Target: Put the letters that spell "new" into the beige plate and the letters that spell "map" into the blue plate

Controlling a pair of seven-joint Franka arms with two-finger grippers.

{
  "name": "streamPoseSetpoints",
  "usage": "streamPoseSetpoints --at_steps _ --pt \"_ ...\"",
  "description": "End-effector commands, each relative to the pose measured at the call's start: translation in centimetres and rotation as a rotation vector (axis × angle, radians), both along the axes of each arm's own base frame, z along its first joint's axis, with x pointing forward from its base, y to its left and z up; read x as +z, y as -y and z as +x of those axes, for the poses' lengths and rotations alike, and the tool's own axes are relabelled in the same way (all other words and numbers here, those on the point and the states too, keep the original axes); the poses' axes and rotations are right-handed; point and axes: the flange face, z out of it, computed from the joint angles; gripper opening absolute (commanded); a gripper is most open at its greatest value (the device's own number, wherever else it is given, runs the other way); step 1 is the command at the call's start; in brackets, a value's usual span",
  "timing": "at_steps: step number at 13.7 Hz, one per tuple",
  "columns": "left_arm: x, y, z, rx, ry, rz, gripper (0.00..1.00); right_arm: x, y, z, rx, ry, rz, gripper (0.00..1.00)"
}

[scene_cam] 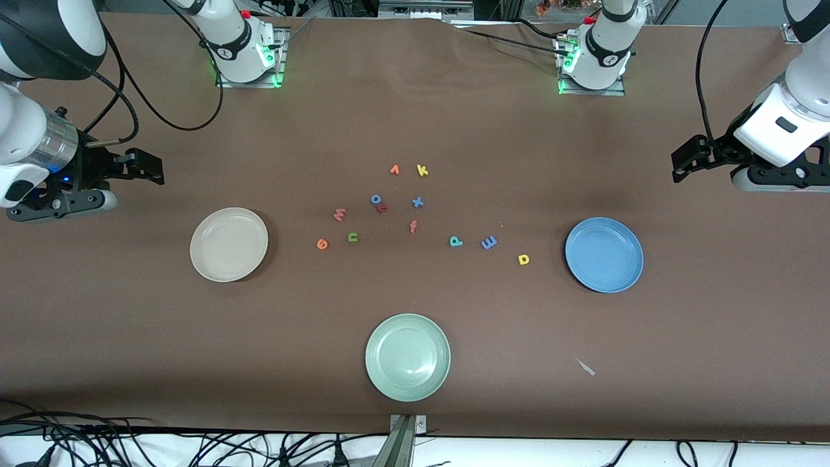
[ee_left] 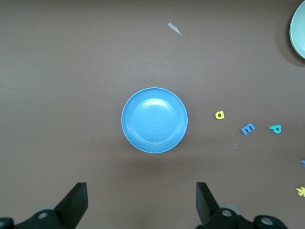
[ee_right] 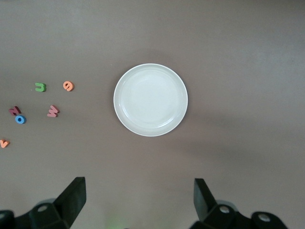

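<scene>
The empty beige plate (scene_cam: pixel 229 244) (ee_right: pixel 150 99) lies toward the right arm's end of the table. Beside it are the orange "e" (scene_cam: pixel 322 244) (ee_right: pixel 68 86), green "n" (scene_cam: pixel 353 237) (ee_right: pixel 40 87) and pink "w" (scene_cam: pixel 339 214) (ee_right: pixel 53 111). The empty blue plate (scene_cam: pixel 604 255) (ee_left: pixel 154 120) lies toward the left arm's end, with the yellow "a" (scene_cam: pixel 524 259) (ee_left: pixel 219 115), blue "m" (scene_cam: pixel 489 242) (ee_left: pixel 248 128) and teal "p" (scene_cam: pixel 456 241) (ee_left: pixel 275 128) beside it. My right gripper (scene_cam: pixel 148 167) (ee_right: pixel 139 198) and left gripper (scene_cam: pixel 686 159) (ee_left: pixel 141 200) hang open and empty, high over the table's ends.
A pale green plate (scene_cam: pixel 408 357) sits nearest the front camera. Other letters lie mid-table: blue "o" (scene_cam: pixel 376 199), red "r" (scene_cam: pixel 382 208), blue "x" (scene_cam: pixel 417 202), orange "f" (scene_cam: pixel 413 226), an orange letter (scene_cam: pixel 394 170) and yellow "k" (scene_cam: pixel 422 170). A small grey scrap (scene_cam: pixel 586 368) lies near the front.
</scene>
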Motion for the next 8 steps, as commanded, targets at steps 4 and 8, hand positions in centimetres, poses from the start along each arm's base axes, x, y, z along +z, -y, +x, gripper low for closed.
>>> streamPoseSetpoints --at_steps 4,8 --pt "0.0 0.5 0.0 -0.017 -0.017 -0.017 1.0 0.0 -0.1 -0.3 0.004 0.003 0.017 1.0" --pt "-1.8 2.2 0.4 -0.047 -0.056 -0.017 1.0 0.1 -0.1 -0.2 0.004 0.004 0.017 1.0"
